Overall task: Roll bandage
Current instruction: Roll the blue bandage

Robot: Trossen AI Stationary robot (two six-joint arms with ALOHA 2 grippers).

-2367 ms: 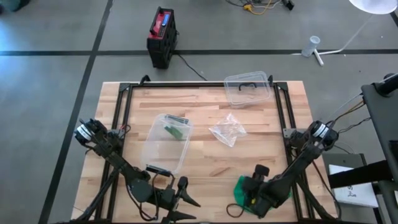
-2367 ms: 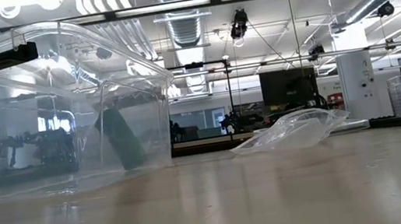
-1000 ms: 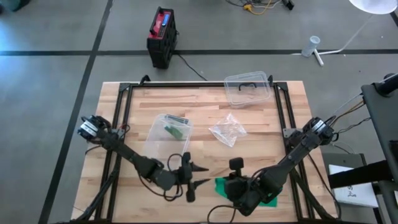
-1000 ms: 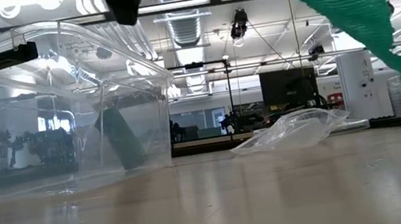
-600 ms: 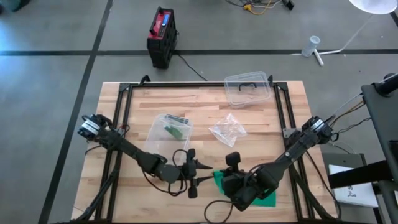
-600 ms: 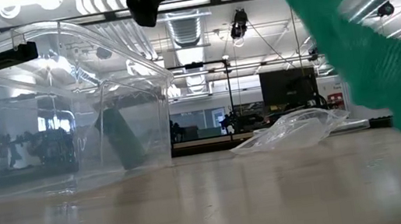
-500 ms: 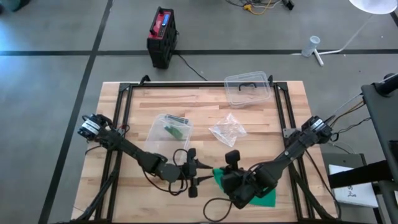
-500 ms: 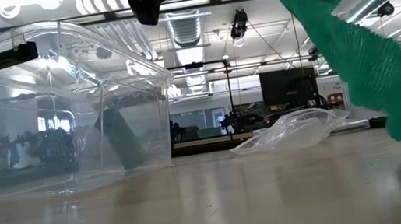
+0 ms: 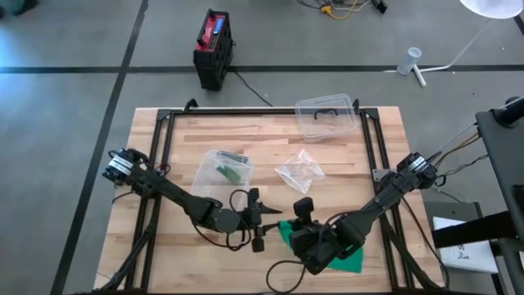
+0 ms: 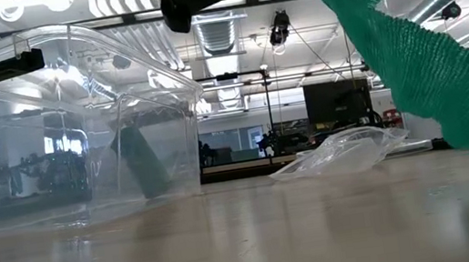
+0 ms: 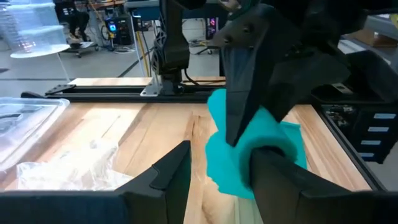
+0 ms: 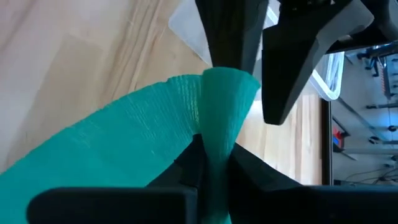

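A green crepe bandage [image 9: 350, 260] lies partly unrolled near the table's front right. One end of it is raised [image 12: 227, 81]. My right gripper [image 9: 293, 232] is shut on the bandage near that end, above the front middle of the table. My left gripper [image 9: 264, 223] is open just to the left of it. Its front finger is at the raised end; the other stands clear, farther back. In the low view the strip [image 10: 428, 67] slants down from the top toward the right. My right gripper pinches the bandage a little below its free end [image 12: 216, 124], bunched narrow between the two fingers. The short end stands out past the fingertips, lifted clear. The rest runs slack down to the table at the near right [image 9: 352, 264]. My left gripper: I cannot tell whether a finger touches the raised end.
An open clear plastic box [image 9: 219, 176] holding a green item stands left of centre. A crumpled clear bag [image 9: 300, 172] lies at the centre. A clear lid or tub [image 9: 326, 116] sits at the far edge. Bare wood shows at the front left.
My right gripper has carried the bandage end toward the table's left and a little farther back, so the strip now trails from it to the near right. My left gripper has gone right, toward the raised end, and has stayed open.
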